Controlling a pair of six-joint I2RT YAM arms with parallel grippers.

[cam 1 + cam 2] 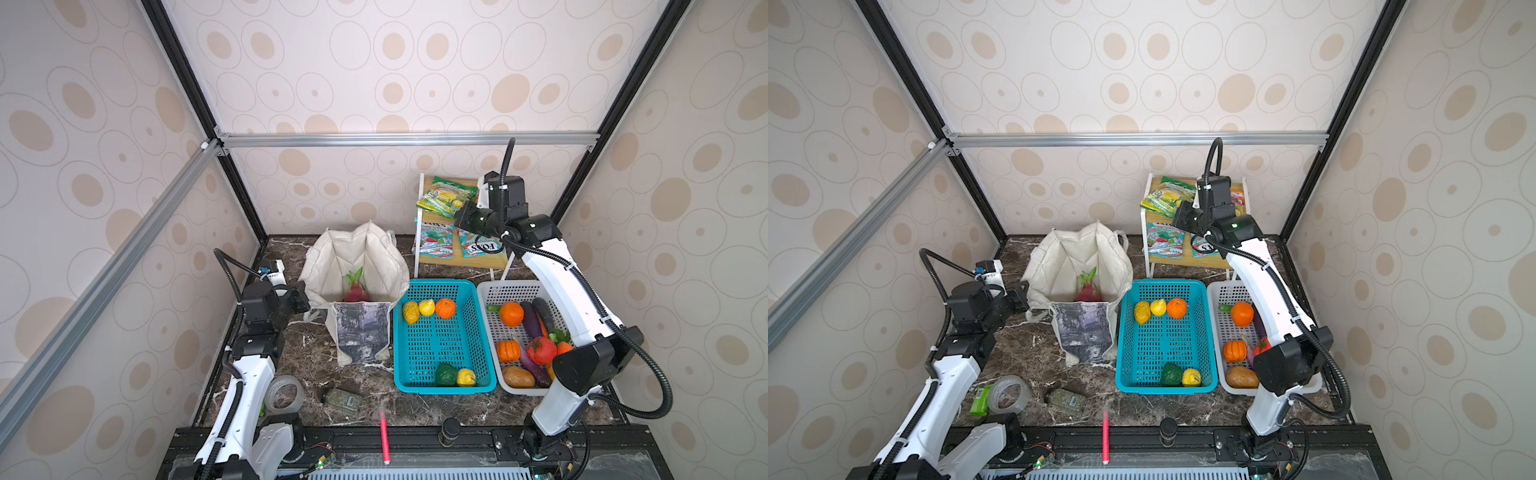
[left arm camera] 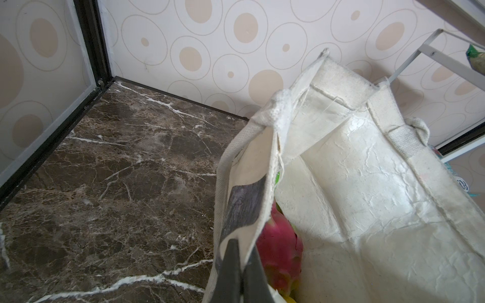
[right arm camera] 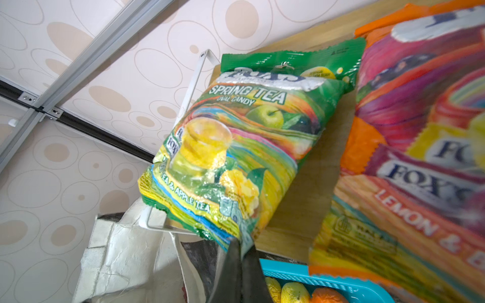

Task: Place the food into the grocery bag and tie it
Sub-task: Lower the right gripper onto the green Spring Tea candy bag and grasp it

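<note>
right hand [image 3: 242,245] pinching green packet [image 3: 236,147], left hand [image 2: 242,253] pinching bag [image 2: 341,170]

Grocery bag [image 1: 353,257] mouth is left open; its right is blocked by teal basket [image 1: 436,345]; its left is held by my left hand.

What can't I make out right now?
- bag contents under the dragon fruit: bag walls hide them in both top views; the left wrist view's edge cuts them off.
- white basket: right arm covers much of its inside in a top view.
- right fingers on the green packet: hidden behind the arm in both top views.
- orange packet: blurred, cropped in the right wrist view.
</note>
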